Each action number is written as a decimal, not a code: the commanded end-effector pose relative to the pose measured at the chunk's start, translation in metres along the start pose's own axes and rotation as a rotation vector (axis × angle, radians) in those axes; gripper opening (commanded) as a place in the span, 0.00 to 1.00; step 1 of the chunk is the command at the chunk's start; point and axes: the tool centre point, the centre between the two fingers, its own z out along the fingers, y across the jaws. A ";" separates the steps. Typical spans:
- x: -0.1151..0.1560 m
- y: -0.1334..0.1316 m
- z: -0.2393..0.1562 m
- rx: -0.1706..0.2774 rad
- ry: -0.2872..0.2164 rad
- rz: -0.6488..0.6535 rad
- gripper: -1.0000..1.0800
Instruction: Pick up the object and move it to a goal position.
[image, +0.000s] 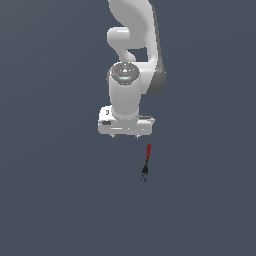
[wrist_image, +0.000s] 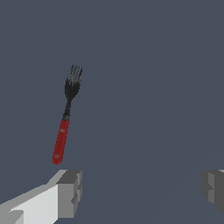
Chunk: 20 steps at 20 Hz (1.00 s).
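The object (image: 146, 162) is a tiny stick-like tool with a red handle and a black pronged end, lying flat on the dark grey floor. In the exterior view it lies just below the white hand, toward that view's right. The wrist view shows it as a small fork (wrist_image: 65, 118) with a red handle, lying apart from the fingers. My gripper (wrist_image: 140, 190) is open and empty, its two grey fingertips (wrist_image: 70, 192) set wide apart. In the exterior view the fingers are hidden under the white hand (image: 125, 126), which hangs above the floor.
The dark grey floor (image: 50, 200) spreads in all directions with no other objects on it. The white arm (image: 132, 45) rises toward the top of the exterior view.
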 end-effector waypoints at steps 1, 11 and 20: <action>0.003 -0.006 0.006 0.001 0.002 0.012 0.96; 0.026 -0.056 0.052 0.010 0.022 0.116 0.96; 0.037 -0.097 0.092 0.019 0.037 0.199 0.96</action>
